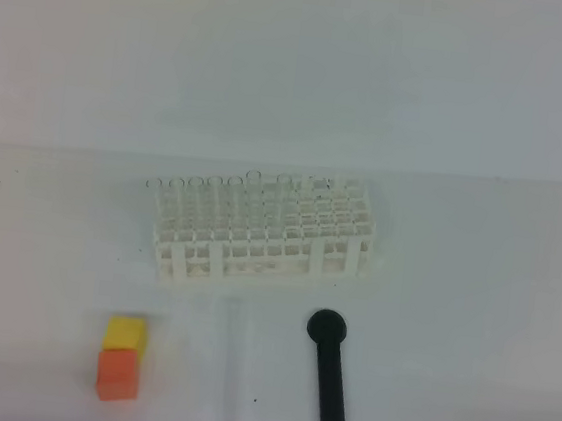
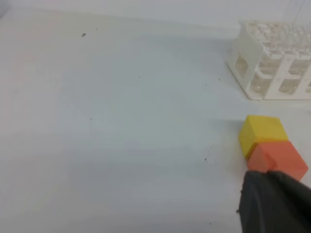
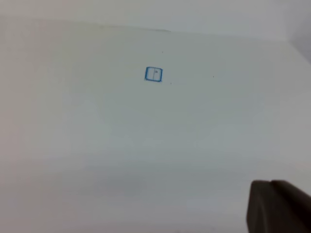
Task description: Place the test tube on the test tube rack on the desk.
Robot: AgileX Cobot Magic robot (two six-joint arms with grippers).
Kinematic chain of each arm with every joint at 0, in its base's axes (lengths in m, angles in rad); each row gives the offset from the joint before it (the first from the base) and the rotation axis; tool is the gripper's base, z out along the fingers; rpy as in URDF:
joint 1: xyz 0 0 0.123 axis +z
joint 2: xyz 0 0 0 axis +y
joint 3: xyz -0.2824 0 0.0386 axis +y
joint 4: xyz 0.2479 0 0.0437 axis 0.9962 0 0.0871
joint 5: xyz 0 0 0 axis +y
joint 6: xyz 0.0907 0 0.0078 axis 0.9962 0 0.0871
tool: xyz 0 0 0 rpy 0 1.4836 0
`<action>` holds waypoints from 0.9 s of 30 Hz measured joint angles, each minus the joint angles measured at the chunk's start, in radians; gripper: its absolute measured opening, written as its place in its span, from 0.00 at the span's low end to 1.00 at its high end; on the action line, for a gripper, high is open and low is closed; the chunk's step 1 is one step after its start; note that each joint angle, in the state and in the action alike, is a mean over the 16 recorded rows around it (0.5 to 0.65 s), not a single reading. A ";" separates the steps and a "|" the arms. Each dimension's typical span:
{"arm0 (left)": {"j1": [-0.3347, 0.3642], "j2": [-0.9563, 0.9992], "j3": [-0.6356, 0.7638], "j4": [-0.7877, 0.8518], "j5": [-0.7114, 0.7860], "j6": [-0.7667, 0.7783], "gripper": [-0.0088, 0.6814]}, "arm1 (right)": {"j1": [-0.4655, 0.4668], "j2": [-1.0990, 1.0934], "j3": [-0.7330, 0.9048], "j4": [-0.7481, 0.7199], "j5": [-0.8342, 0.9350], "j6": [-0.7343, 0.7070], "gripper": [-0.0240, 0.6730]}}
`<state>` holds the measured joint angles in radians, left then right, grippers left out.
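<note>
On the white desk (image 1: 454, 289), the test tube rack (image 1: 263, 234) stands upright near the middle, toward the far edge. Nearer the front edge, largest to smallest, lie the black round-headed tool (image 1: 329, 369), the clear test tube (image 1: 232, 364) flat between tool and blocks, touching neither, and the orange block (image 1: 117, 372) touching the yellow block (image 1: 126, 333). Both grippers, left (image 2: 274, 201) and right (image 3: 277, 206), are clenched on nothing.

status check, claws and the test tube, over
Both claws shut, empty: left claw, right claw. Test tube lying flat on desk, in front of test tube rack. Black tool and blocks flank it, not blocking.
</note>
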<state>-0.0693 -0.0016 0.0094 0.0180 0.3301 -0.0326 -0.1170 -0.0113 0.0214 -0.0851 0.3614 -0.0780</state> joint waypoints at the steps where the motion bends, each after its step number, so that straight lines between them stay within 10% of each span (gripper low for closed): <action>1: 0.000 0.000 -0.001 0.000 0.000 0.000 0.01 | 0.000 0.000 0.000 0.000 0.000 0.000 0.03; 27: 0.000 0.000 -0.005 0.171 -0.128 0.094 0.01 | 0.000 0.000 0.000 0.000 0.000 0.000 0.03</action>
<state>-0.0693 -0.0016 0.0039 0.1892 0.2021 0.0616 -0.1170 -0.0113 0.0214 -0.0851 0.3614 -0.0780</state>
